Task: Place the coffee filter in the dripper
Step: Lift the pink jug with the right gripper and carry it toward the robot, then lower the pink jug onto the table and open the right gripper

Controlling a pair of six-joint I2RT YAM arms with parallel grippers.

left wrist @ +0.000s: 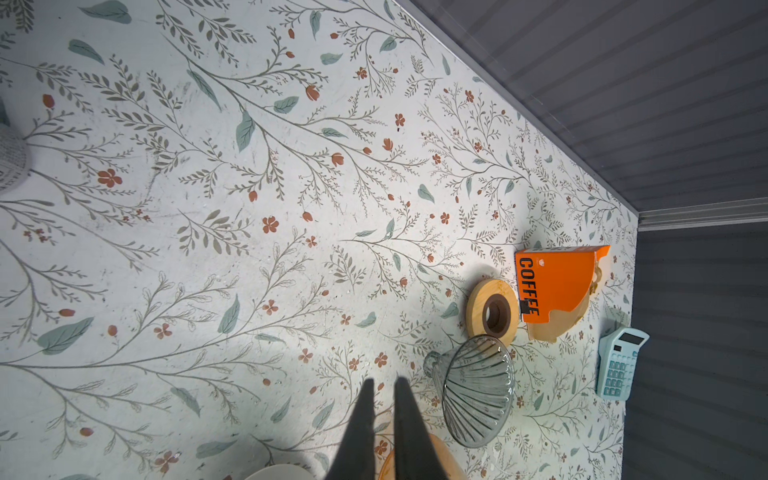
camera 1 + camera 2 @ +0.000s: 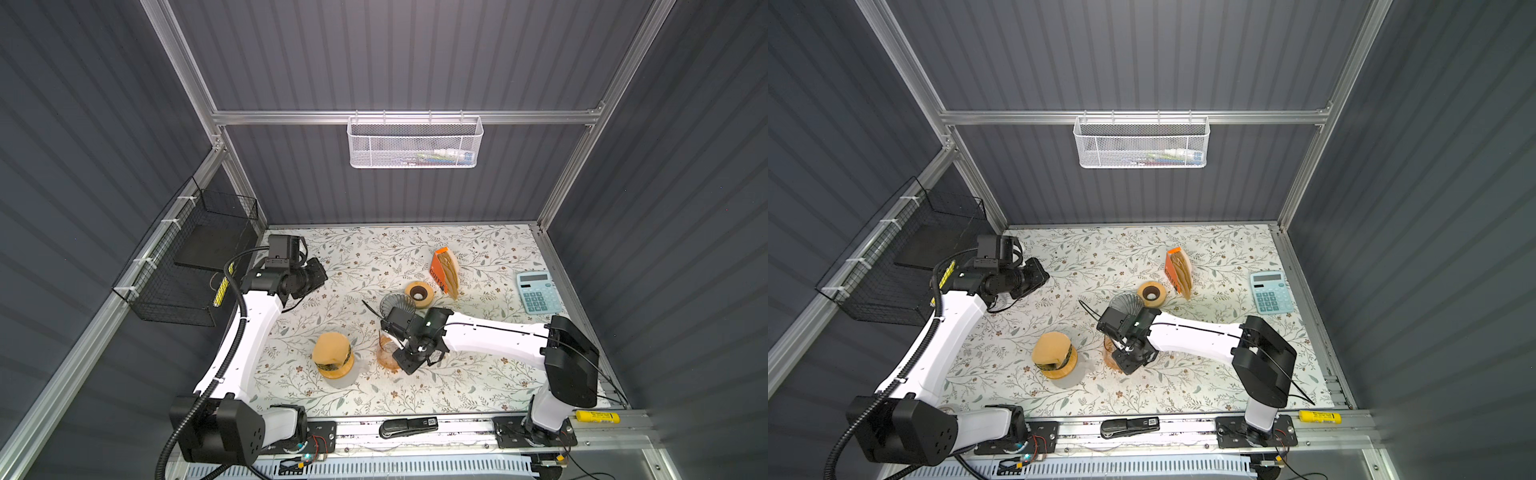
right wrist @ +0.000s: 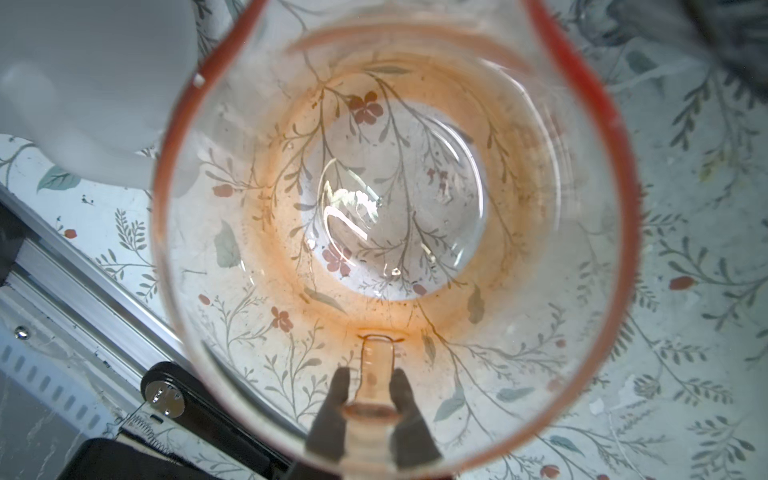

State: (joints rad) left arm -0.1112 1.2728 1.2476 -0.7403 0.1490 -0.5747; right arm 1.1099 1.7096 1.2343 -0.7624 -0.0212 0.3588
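While the right gripper (image 3: 371, 376) is clamped on the thin handle (image 3: 376, 353) of the carafe (image 2: 384, 356), near the middle of the table (image 2: 457, 386) toward its front edge, neither arm has a filter. The filters (image 1: 557, 330) sit in the orange box (image 1: 552, 282) toward the back edge, right of centre. The dripper (image 1: 478, 390) stands upright near the table's middle, just beside the wooden ring (image 1: 493, 312). The left gripper (image 1: 384, 380) hangs toward the back left corner, its jaws almost together on nothing.

The main risk looks to be the carafe. Held by the handle alone, it could pivot in the grip. Swung toward the back edge, it could strike the dripper, which lies close behind the right gripper in both top views. An upright glass cone would likely tip over. Whether the carafe rests on the table or is lifted cannot be told. A filter pushed into the upright dripper may spring out again. A pinch into the packed box may drag out several sheets or topple it.
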